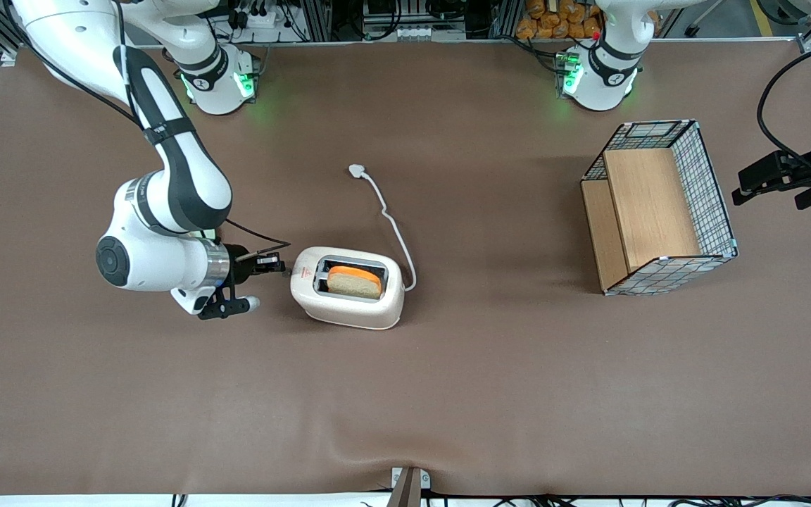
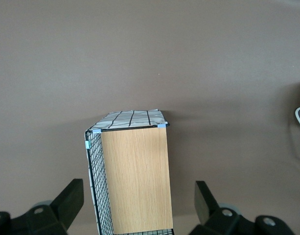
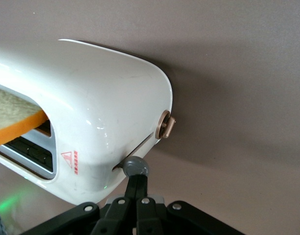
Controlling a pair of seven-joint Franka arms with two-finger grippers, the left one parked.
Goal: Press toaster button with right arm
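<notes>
The cream-white toaster stands mid-table with a slice of toast in its dark top slot. In the right wrist view the toaster fills the left part of the frame, and its short end carries the small grey toaster button at the end of a slit. The right arm reaches steeply down from the working arm's end of the table. Its gripper is shut, fingers pressed together. The gripper's tips touch the grey button. Nothing is held between the fingers.
A tan round dial sits on the same short end, beside the button. The white cord runs from the toaster to a plug lying farther from the front camera. A wire basket with wooden panels stands toward the parked arm's end.
</notes>
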